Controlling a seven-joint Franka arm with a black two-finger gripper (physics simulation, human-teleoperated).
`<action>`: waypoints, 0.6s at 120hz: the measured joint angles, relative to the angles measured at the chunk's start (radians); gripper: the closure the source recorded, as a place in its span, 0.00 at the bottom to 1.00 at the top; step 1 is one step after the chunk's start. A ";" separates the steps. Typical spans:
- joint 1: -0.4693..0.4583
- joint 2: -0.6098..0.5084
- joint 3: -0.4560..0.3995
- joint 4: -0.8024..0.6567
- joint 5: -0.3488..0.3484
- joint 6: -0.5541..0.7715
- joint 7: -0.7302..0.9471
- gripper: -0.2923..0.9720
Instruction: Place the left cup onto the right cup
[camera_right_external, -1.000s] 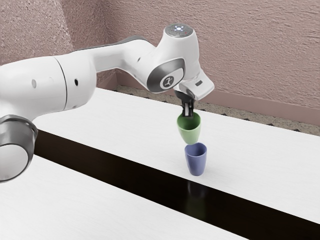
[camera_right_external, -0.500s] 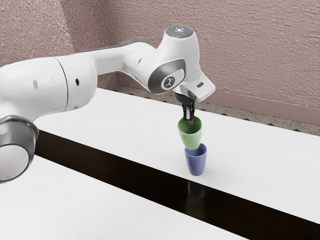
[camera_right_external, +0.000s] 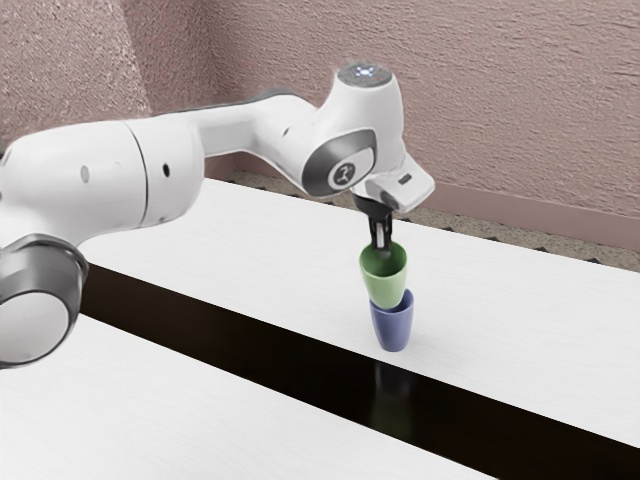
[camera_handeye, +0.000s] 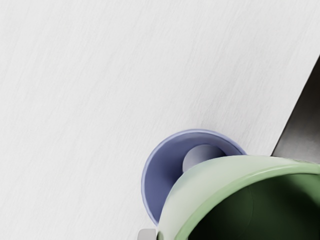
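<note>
While clenching jaws on green cup (camera_right_external: 384, 275) at its twelve o'clock rim (leaves base free), holds it upright, base inside blue cup (camera_right_external: 392, 325).

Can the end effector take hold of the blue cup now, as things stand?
Probably not. The end effector is shut on the rim of the green cup, which sits over the mouth of the blue cup. Only the blue cup's sides look free.

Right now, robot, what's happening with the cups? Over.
Tool shut on green cup, at its rim. Green cup upright, base at blue cup mouth. Nothing in the way.
</note>
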 joint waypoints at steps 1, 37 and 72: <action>0.000 0.000 0.000 0.000 0.000 0.001 0.000 0.85; 0.003 0.017 0.000 0.001 -0.001 0.015 -0.007 0.85; 0.010 0.036 0.000 0.001 -0.017 0.024 -0.011 0.85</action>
